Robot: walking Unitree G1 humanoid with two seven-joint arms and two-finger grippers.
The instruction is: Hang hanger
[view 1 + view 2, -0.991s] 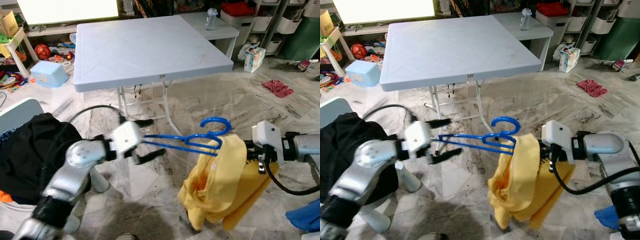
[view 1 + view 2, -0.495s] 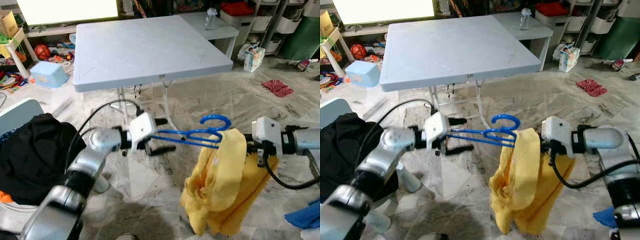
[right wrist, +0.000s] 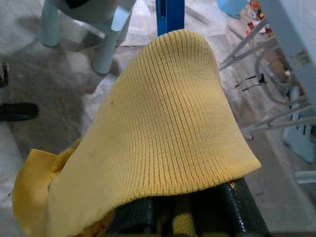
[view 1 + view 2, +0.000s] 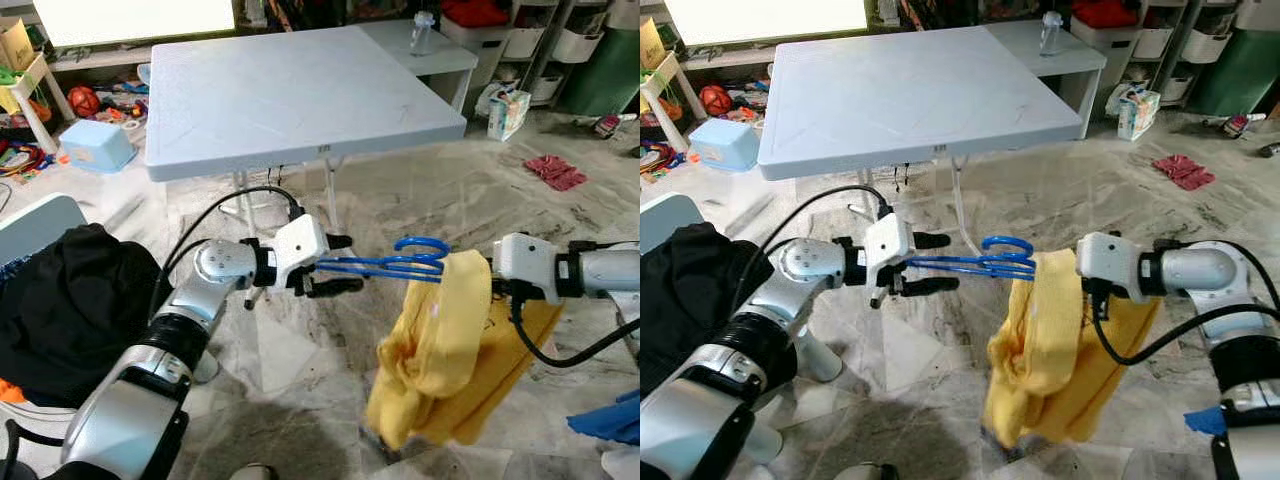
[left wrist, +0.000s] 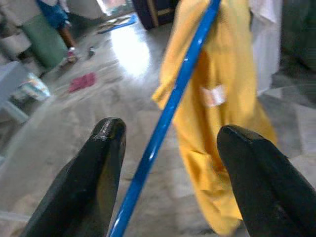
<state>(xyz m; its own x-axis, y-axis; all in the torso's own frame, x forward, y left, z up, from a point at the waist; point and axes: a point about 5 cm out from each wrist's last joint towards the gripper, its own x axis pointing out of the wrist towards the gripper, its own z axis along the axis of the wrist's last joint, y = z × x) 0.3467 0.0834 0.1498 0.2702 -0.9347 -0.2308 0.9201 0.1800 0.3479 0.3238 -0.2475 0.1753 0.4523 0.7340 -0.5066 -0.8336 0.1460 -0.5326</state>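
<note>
1. Head views. Risk: the yellow garment (image 4: 440, 350) hangs from only one end of the blue hanger (image 4: 385, 265), over the floor in front of the table's (image 4: 300, 100) near edge. If that end tips down, the garment could slide off to the floor.
2. Head views. The left hand (image 4: 335, 265) sits at the hanger's other end with its fingers spread, one above the bar and one below. The hanger looks unsupported on that side unless the hand closes, so a late closure could let it swing.
3. Head views. The right hand (image 4: 1090, 285) meets the garment at its top fold, beside the hanger's hook.
4. Left wrist view. The blue bar runs between the two black fingers (image 5: 106, 163), which stand well apart. Contact with either finger cannot be confirmed. Judgement: this hand is open, not gripping.
5. Right wrist view. Knit fabric drapes over the fingers (image 3: 217, 205), which are pressed together on a fold of it. A loose pinch would release the garment.
</note>
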